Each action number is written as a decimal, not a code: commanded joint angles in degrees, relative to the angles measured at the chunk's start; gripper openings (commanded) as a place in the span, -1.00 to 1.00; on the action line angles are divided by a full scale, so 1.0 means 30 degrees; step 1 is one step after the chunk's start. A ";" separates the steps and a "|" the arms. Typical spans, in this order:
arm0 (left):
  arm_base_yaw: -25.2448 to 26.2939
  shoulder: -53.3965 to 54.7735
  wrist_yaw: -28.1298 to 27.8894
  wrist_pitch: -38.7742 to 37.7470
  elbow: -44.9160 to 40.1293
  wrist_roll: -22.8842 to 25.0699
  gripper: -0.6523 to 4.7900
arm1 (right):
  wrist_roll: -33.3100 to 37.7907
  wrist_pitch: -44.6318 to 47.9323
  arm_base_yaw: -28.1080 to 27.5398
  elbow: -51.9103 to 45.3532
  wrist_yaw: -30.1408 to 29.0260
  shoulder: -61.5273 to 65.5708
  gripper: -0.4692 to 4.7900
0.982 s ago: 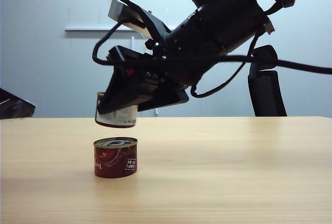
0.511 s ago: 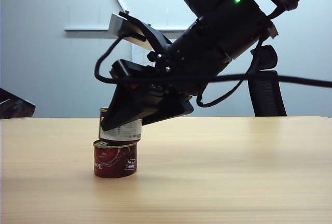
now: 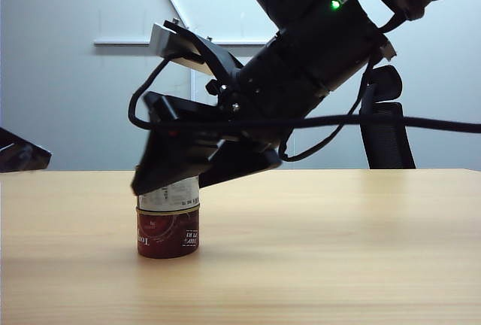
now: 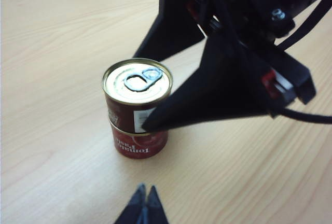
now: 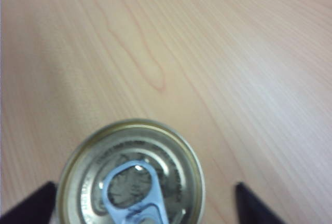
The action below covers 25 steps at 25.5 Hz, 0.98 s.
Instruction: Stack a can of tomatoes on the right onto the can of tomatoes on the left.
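A: Where is the right gripper (image 4: 155,81)?

B: Low over the table (image 3: 338,250), reaching across to its left side. Its black fingers (image 4: 212,94) flank the top can (image 4: 137,97), one on each side.

A: Is it holding that can?

B: It doesn't look so. In the right wrist view the right fingertip stands well out from the lid, with bare wood showing between that tip and the can, so the jaws are wide.

A: And the can itself?

B: Between the fingers, upright, sitting squarely on the bottom can (image 3: 167,235). The pull-tab lid faces up. The bottom can stands directly under the gripper, its red label upside down.

A: The left gripper (image 4: 143,206)?

B: Its own wrist camera shows only its two dark tips, pressed together, so it is closed with nothing between them. It hangs above the table, well away from the stack, apart from the right gripper. In the exterior view it shows at the far left edge.

A: Anything else?

B: A black chair (image 3: 387,133) behind the table, past the right arm.
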 commanded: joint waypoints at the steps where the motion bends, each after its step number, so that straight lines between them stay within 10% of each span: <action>1: 0.0029 0.0007 0.0015 0.0102 0.0066 0.0007 -0.77 | 0.0051 0.0743 0.0029 0.0087 -0.0109 -0.0153 1.00; 11: 0.2040 -0.0204 0.0036 0.0087 0.0073 0.0007 -0.77 | 0.2302 0.2820 0.0015 0.1319 -0.0102 -0.3096 1.00; 12: 0.3417 -0.0372 0.0102 0.0102 0.0073 0.0007 -0.77 | 0.2725 0.2652 0.0015 0.1515 0.0036 -0.4495 0.91; 15: 0.7694 -0.1180 0.0087 0.0117 0.0073 0.0007 -0.77 | 0.2681 0.2288 -0.0313 0.1508 0.0022 -0.7992 -0.82; 25: 1.4921 -0.3774 -0.0583 0.0233 0.0066 0.0007 -0.77 | 0.1807 -0.3337 -0.2149 0.1464 0.7125 -1.6866 -0.84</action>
